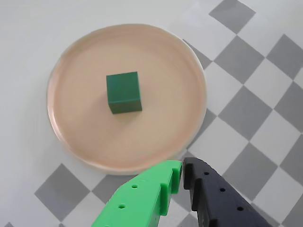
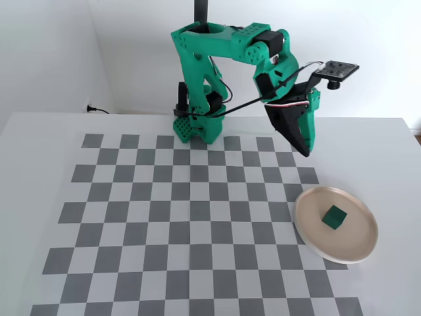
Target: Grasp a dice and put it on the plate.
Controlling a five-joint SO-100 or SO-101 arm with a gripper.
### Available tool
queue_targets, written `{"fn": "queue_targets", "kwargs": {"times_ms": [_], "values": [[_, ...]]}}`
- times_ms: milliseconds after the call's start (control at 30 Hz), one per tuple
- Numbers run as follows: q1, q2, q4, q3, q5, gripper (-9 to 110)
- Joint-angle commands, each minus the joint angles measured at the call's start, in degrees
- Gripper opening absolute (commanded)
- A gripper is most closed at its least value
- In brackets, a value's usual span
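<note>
A small dark green dice point(image 1: 124, 92) rests near the middle of the round beige-pink plate point(image 1: 85, 137), free of the gripper. In the fixed view the dice point(image 2: 335, 216) lies in the plate point(image 2: 316, 240) at the right edge of the checkerboard. My gripper point(image 1: 182, 166) hangs in the air above and behind the plate, its green finger and black finger closed together with nothing between them. The fixed view shows the gripper point(image 2: 306, 153) raised well clear of the plate, pointing down.
A grey and white checkerboard mat point(image 2: 184, 224) covers the white table. The green arm base point(image 2: 197, 125) stands at the mat's far edge, with a black post behind it. A cable runs along the back left of the table.
</note>
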Motion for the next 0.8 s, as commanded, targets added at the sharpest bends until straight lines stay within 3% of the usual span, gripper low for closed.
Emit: {"fn": "queue_targets", "kwargs": {"times_ms": [0, 333, 767], "values": [[3.3, 13.0, 0.0, 4.0, 2.4, -4], [20.7, 31.4, -6.3, 26.2, 7.5, -4], [33.1, 55.3, -1.7, 48.3, 16.0, -4]]}}
